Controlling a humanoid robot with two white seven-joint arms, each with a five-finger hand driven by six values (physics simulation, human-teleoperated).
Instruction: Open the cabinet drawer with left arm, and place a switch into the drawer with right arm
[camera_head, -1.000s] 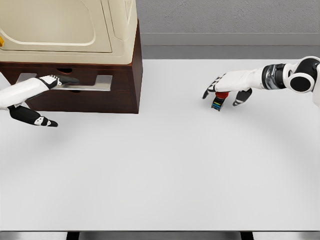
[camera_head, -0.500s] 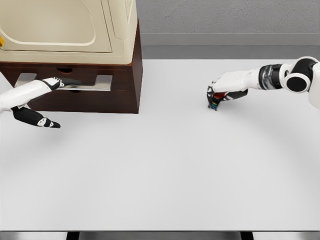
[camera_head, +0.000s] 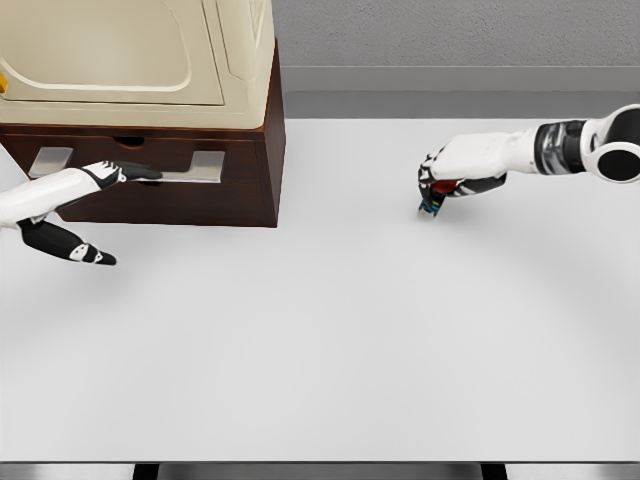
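The dark wooden cabinet (camera_head: 240, 190) stands at the back left of the white table (camera_head: 330, 340). A silver handle (camera_head: 205, 166) runs across its drawer front. My left hand (camera_head: 128, 173) reaches in from the left; its fingers are hooked over the handle and the thumb (camera_head: 75, 250) is spread well below. At the back right, my right hand (camera_head: 440, 185) is shut on the switch (camera_head: 431, 206), a small block with a red top and coloured stripes. The switch hangs at the table surface, and I cannot tell whether it still touches.
A cream-coloured appliance (camera_head: 130, 50) sits on top of the cabinet. The grey wall base (camera_head: 450, 85) runs behind the table's far edge.
My right hand closed around the switch and drew back slightly to the right. The left hand slid lower along the handle, and the drawer front is still shut.
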